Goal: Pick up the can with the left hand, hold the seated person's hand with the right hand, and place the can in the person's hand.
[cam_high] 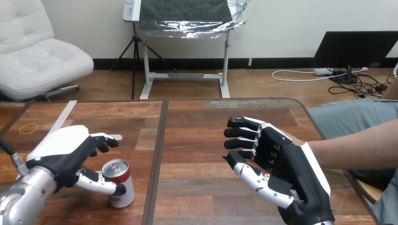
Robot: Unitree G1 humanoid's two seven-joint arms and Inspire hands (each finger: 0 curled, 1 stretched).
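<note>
Now left hand's (pixel 65 154) fingers (pixel 104 140) gape around can (pixel 124 178); right hand's (pixel 291 168) spread beside person's forearm (pixel 356 147).

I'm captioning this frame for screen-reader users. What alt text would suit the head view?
The robot's left hand loosely brackets an upright red-and-white can near the front of the wooden table, with its fingers behind the can and its thumb in front. Its right hand, fingers half curled, covers the end of the person's forearm, which reaches in from the right.
</note>
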